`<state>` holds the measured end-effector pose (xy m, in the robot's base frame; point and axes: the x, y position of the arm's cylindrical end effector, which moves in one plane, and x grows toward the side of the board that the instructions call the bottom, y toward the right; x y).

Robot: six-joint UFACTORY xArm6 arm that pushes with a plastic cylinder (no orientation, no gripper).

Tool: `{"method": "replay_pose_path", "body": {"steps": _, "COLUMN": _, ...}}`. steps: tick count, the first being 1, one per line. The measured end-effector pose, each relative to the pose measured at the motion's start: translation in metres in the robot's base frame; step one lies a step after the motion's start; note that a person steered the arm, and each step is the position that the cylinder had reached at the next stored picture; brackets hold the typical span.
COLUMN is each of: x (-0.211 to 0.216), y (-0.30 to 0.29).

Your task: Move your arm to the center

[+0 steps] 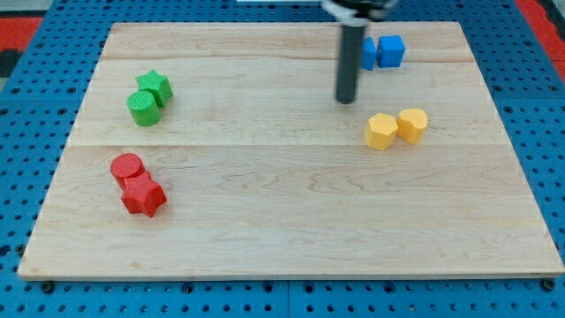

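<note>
My tip (346, 100) rests on the wooden board (291, 212), at the view's upper middle-right. It stands just below-left of two blue blocks: a blue cube (390, 50) and a second blue block (368, 55) partly hidden behind the rod. A yellow hexagonal block (381, 132) and a yellow rounded block (412, 124) lie touching each other, to the tip's lower right. A green star (155, 87) and a green cylinder (143, 108) sit at the view's upper left. A red cylinder (127, 168) and a red star (143, 196) sit at the left, lower down.
The board lies on a blue pegboard table (26, 132). A red area (26, 26) shows at the view's top left corner and another at the top right (538, 18).
</note>
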<state>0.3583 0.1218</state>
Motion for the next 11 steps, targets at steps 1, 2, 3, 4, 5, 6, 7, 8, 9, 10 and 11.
{"method": "replay_pose_path", "body": {"steps": 1, "x": -0.007, "y": 0.009}}
{"method": "replay_pose_path", "body": {"steps": 2, "x": -0.007, "y": -0.003}}
{"method": "replay_pose_path", "body": {"steps": 3, "x": -0.007, "y": -0.003}}
{"method": "replay_pose_path", "body": {"steps": 4, "x": -0.007, "y": -0.01}}
{"method": "replay_pose_path", "body": {"steps": 5, "x": -0.007, "y": -0.056}}
{"method": "replay_pose_path", "body": {"steps": 6, "x": -0.007, "y": -0.08}}
{"method": "replay_pose_path", "body": {"steps": 7, "x": -0.001, "y": -0.096}}
{"method": "replay_pose_path", "body": {"steps": 8, "x": 0.007, "y": -0.096}}
{"method": "replay_pose_path", "body": {"steps": 9, "x": 0.036, "y": -0.092}}
{"method": "replay_pose_path", "body": {"steps": 10, "x": 0.063, "y": -0.094}}
{"method": "replay_pose_path", "body": {"steps": 11, "x": 0.064, "y": -0.106}}
